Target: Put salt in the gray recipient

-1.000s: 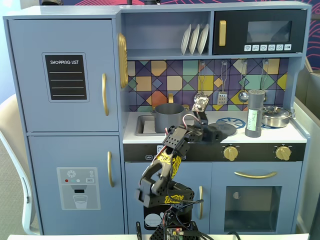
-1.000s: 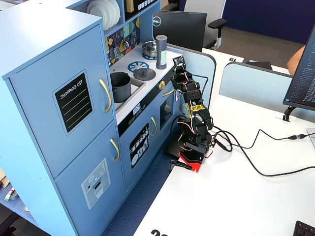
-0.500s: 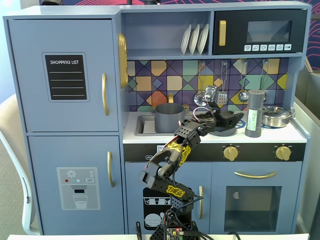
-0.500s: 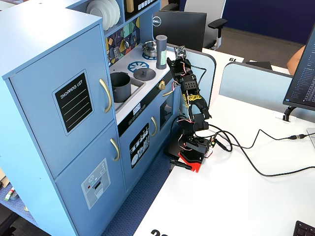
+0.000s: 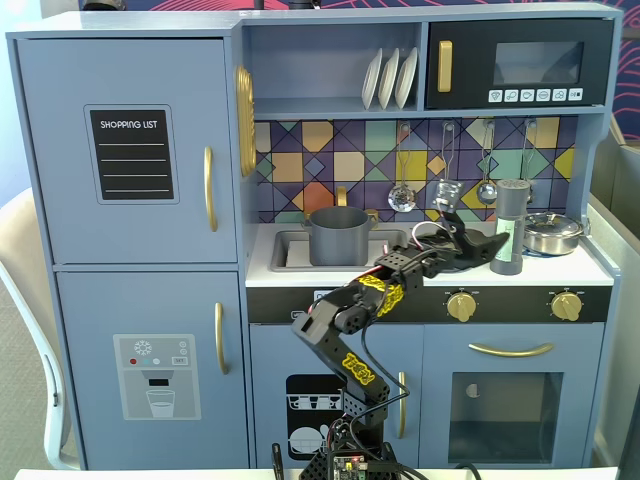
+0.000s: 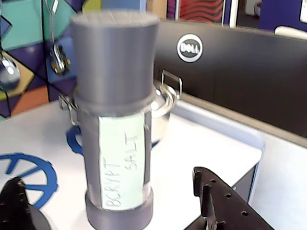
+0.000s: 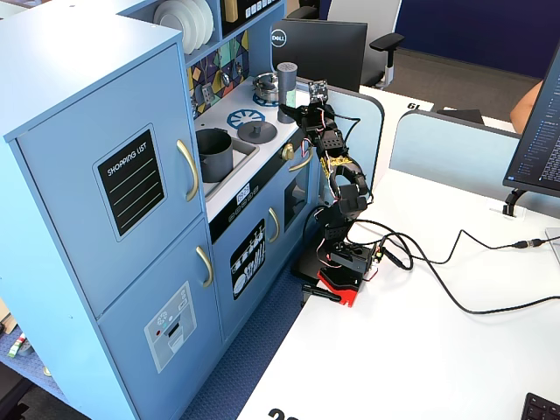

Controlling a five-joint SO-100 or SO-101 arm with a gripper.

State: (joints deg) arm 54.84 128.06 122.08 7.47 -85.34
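- at the right end of the toy kitchen's bench (image 5: pixel 575 266), in a fixed view, the claw (image 5: pixel 497 245) reaches level toward the salt (image 5: pixel 511 227); its two black fingers are spread, one on each side of the shaker's lower half.
- from the wrist view, one finger (image 6: pixel 218 203) shows at the bottom right and the other at the bottom left corner, with the salt (image 6: pixel 116 124) upright between them; no finger visibly touches it.
- the salt stands on the white bench (image 6: pixel 201 153), pale green label facing the wrist camera, lighter cap on top.
- just behind the salt in the wrist view sits a shiny steel pan (image 6: pixel 160 108); in a fixed view the pan (image 5: pixel 552 232) is just to its right.
- a flat gray lid (image 7: pixel 256 130) lies on the bench, between the salt (image 7: pixel 286 91) and the sink.
- well to the left in a fixed view, the gray recipient (image 5: pixel 338 234) sits in the sink (image 5: pixel 285 250), apart from the claw.
- the arm (image 5: pixel 345 330) rises from its base in front of the kitchen's lower doors.
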